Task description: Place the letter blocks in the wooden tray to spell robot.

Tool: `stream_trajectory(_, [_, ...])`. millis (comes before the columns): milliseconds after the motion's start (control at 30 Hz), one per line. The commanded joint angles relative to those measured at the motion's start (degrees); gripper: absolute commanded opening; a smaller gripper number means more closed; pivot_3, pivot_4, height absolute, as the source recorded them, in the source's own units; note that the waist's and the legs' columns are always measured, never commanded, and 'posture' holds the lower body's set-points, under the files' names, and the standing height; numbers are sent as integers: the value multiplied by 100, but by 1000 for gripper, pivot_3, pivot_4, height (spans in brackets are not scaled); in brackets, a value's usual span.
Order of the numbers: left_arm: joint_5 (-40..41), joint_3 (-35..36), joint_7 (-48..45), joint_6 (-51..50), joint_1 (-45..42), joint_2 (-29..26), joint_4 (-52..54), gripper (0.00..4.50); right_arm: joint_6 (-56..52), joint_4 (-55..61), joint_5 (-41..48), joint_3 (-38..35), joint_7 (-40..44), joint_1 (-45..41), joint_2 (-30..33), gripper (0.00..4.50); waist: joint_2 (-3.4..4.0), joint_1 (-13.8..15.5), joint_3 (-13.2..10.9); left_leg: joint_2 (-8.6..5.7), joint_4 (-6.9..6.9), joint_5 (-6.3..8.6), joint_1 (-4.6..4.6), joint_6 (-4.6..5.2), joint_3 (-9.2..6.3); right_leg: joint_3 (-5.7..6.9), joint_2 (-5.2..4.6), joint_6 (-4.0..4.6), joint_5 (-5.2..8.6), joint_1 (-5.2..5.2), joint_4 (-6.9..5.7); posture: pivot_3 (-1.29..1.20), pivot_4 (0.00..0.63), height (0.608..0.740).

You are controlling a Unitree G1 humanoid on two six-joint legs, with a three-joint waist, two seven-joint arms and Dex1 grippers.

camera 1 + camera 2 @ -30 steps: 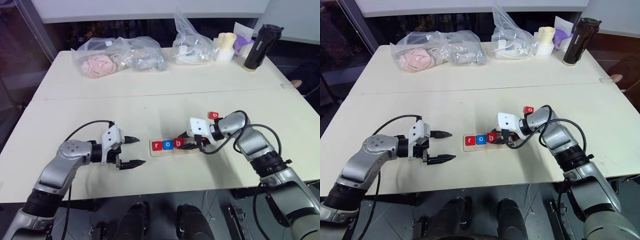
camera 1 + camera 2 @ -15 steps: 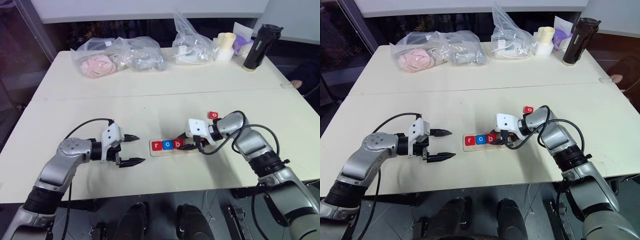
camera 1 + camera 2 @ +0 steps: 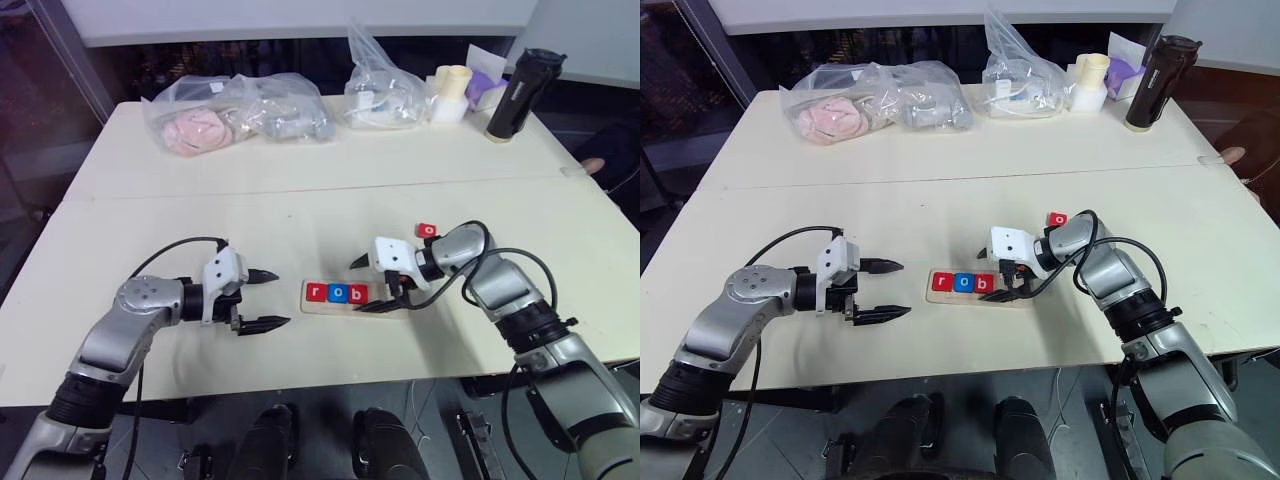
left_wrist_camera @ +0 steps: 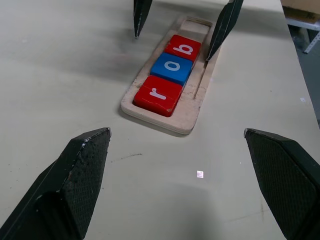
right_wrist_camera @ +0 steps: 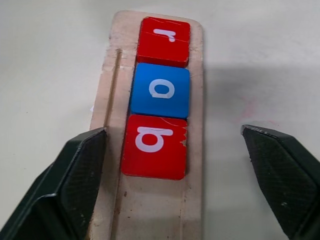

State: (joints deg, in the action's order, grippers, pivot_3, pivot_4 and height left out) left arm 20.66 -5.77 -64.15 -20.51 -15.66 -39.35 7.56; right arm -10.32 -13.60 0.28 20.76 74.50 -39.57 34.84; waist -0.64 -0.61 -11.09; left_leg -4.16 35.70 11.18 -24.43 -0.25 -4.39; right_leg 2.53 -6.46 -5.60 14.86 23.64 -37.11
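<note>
The wooden tray (image 3: 345,296) lies at the table's middle front. It holds three letter blocks in a row: a red r (image 3: 316,292), a blue o (image 3: 337,293) and a red b (image 3: 358,293). My right gripper (image 3: 365,285) stands open over the tray's right part, one finger on each side of the b (image 5: 154,152), touching nothing. Another red letter block (image 3: 427,230) lies on the table behind my right wrist. My left gripper (image 3: 281,298) hangs open and empty just left of the tray (image 4: 187,117).
Clear plastic bags (image 3: 240,115) of items, a second bag (image 3: 385,90), cream cups (image 3: 450,92) and a black bottle (image 3: 518,95) stand along the far edge. A person's hand (image 3: 592,167) shows at the right edge.
My right gripper has gone from shut to open, letting go of the red b block, which now lies third in the tray. The left arm has not moved.
</note>
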Motion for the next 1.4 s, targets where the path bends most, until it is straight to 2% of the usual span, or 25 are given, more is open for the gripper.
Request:
stream_trajectory(33, [38,80,1,90,3,-11,139,4500,-71,222,143,-311,-128,-154,29,4477,0,0,0,0,0,0,0,0,0,0,0,0,0,0,0,0,150,725])
stream_trajectory(200, [22,43,-1,107,-21,15,117,4500,-5,220,89,-527,-349,-204,153,4477,0,1,0,0,0,0,0,0,0,0,0,0,0,0,0,0,150,725])
stream_trajectory(333, [29,24,0,96,-55,47,109,4500,-261,167,189,-1012,-783,-349,237,4477,0,2,0,-1,0,0,0,0,1,-1,-1,0,0,0,0,0,150,725])
stream_trajectory(533, [-7,-5,-3,126,-75,115,71,4500,-1250,344,-277,-1799,-2822,-103,144,4477,0,15,0,-2,-1,0,-1,0,1,-4,-3,1,0,2,0,0,150,725])
stream_trajectory(633, [-39,-65,-36,163,-124,174,7,4500,-2521,780,-434,-2164,-3952,119,-263,4477,0,6,1,-1,-5,0,-1,0,0,-5,-3,1,0,3,-1,0,150,725])
stream_trajectory(800, [-73,-135,-104,217,-232,238,-120,4500,-3950,1102,-338,-2639,-5160,206,-1140,4477,3,-11,2,-1,-6,-1,-1,0,5,-12,-1,2,0,11,-11,0,150,725])
stream_trajectory(1033, [-58,-160,-98,184,-207,233,-28,4500,-4357,838,-248,-2937,-6139,82,-1815,4477,5,-4,2,-4,-3,-2,-1,0,6,-12,5,2,-1,10,-15,0,150,725])
stream_trajectory(1400, [-31,-86,-38,146,-97,149,105,4500,-4359,87,101,-3278,-6718,-121,-2048,4477,5,-17,3,-1,-3,-3,2,1,6,-12,18,2,-1,8,-17,0,150,725])
